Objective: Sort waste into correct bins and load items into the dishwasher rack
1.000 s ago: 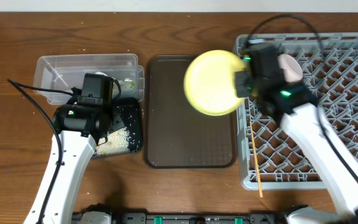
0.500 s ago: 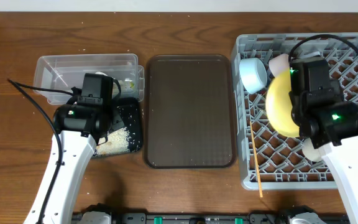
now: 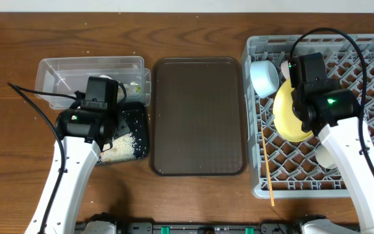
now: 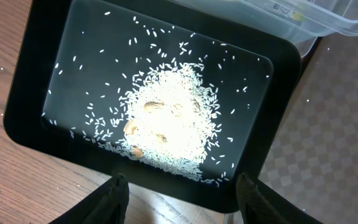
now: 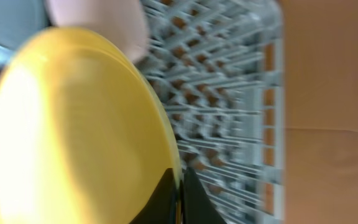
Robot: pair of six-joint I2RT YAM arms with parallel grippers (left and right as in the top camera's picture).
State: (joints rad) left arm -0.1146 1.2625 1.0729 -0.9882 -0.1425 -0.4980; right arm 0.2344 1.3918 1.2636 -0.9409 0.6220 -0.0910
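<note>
The right fingers (image 5: 165,198) are pinched onto the rim of the yellow plate (image 5: 73,124), one dark finger on each face of it at the bottom centre of the right wrist view. The plate fills the left half of that view, blurred, with the grey pegs of the dishwasher rack (image 5: 229,93) behind it and bare wooden table (image 5: 328,93) along the right edge. From overhead, the plate (image 3: 284,123) sits steeply tilted in the left part of the rack (image 3: 369,58), half hidden under the right arm. Just above it in the frame lie the light blue bowl (image 3: 263,77) and, beside that, the pink cup (image 3: 287,65). The white cup (image 3: 323,156) shows below the plate, partly under the arm. The chopsticks (image 3: 267,169) run down the rack's left side, their lower tip poking past its bottom edge.

The left fingers (image 4: 115,198) are partly open with nothing between them, showing at the bottom edge of the left wrist view. They hang over the black tray (image 4: 61,56), which holds a heap of rice grains (image 4: 166,124) at its middle and loose grains scattered around. A corner of the clear tub (image 4: 316,18) crosses the upper right of that view, overlapping the tray's corner. Overhead, the tub (image 3: 63,71) lies at the upper left of the table, with a bit of green-yellow wrapper (image 3: 135,84) at its right end. The rest of its contents is hidden by the left arm. The brown serving tray (image 3: 197,117) lies between the black tray and the rack.
</note>
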